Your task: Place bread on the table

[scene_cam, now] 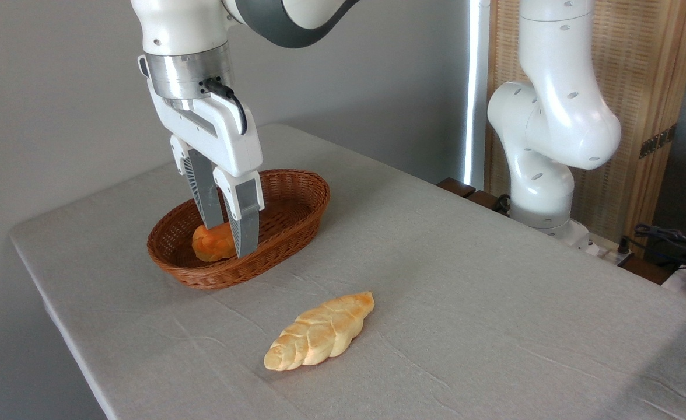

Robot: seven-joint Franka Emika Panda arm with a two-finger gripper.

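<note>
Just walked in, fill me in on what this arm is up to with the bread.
The arm has its open claw raised clear of the wicker basket, with a small orange-brown bun lying inside. The fingers look close against the bun from this angle, but they are open and have not clamped it. The bun has not left the basket. A longer pale braided loaf already lies on the grey table in front of the basket, untouched.

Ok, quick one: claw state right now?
Claw: open, raised clear of the basket and the orange bun; it is not gripping it.
</note>
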